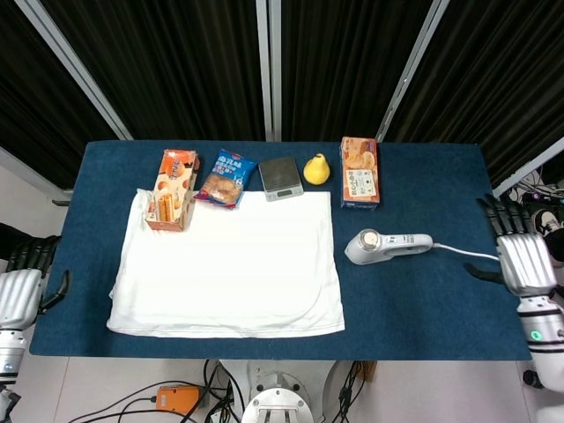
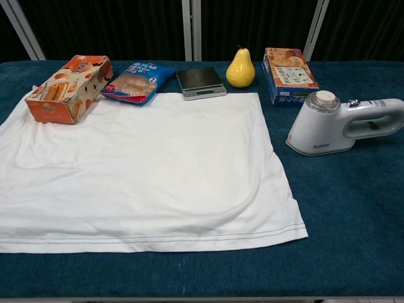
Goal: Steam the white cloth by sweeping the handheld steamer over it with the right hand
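Steamer (image 1: 385, 246) is lying on the surface just at 3 o'clock of the white cloth (image 1: 231, 266), handle pointing toward 3 o'clock, where we are holding our right hand (image 1: 521, 263) empty, fingers apart, well clear.

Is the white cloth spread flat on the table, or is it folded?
Spread, one layer. The white cloth lies open on the table with its hem and corners showing; its far left corner is under the orange box.
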`<state>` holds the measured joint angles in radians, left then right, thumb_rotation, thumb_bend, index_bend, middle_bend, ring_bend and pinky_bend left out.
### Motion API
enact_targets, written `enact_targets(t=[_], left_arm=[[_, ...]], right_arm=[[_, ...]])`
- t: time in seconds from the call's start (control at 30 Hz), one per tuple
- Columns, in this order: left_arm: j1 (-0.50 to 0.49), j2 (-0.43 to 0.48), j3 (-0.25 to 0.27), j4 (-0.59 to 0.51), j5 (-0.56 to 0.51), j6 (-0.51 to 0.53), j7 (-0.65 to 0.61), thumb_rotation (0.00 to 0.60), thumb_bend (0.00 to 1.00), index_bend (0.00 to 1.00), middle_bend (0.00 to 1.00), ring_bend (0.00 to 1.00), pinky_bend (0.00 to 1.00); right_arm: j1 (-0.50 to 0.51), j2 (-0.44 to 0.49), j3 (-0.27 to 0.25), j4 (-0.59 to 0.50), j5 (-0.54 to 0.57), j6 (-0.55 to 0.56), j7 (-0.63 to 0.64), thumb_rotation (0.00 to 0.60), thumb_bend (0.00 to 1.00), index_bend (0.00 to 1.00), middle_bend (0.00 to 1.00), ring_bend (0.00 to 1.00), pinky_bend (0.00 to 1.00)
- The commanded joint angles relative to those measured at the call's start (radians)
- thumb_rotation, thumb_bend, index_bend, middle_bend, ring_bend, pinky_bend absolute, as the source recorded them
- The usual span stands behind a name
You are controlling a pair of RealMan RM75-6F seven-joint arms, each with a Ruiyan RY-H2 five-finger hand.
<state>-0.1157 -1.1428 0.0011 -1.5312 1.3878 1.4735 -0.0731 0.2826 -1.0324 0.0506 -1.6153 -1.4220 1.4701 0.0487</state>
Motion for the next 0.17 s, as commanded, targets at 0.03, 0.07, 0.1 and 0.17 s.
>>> enact_targets(t=[0.03,0.07,0.1,0.17], left_arm=[[0.048,0.006,0.002,0.022,0.015,0.061,-0.043,0.000,0.34,0.06,0.08,0.00,0.00],[0.066,0.001,0.004,0.030,0.025,0.090,-0.052,0.003,0.34,0.06,0.08,0.00,0.00],[0.079,-0.004,0.007,0.036,0.033,0.110,-0.058,0.005,0.34,0.06,0.08,0.00,0.00],[0.102,-0.016,0.011,0.048,0.048,0.143,-0.067,0.015,0.34,0.06,0.08,0.00,0.00]], right_arm=[[-0.102,0.052,-0.029,-0.012,-0.055,0.110,0.075,0.600,0.16,0.00,0.09,0.00,0.11],[-0.124,0.050,-0.038,-0.002,-0.068,0.135,0.097,0.600,0.16,0.00,0.09,0.00,0.10],[-0.138,0.046,-0.044,0.008,-0.078,0.148,0.111,0.600,0.16,0.00,0.09,0.00,0.10],[-0.156,0.037,-0.055,0.027,-0.101,0.162,0.134,0.600,0.16,0.00,0.09,0.00,0.10]])
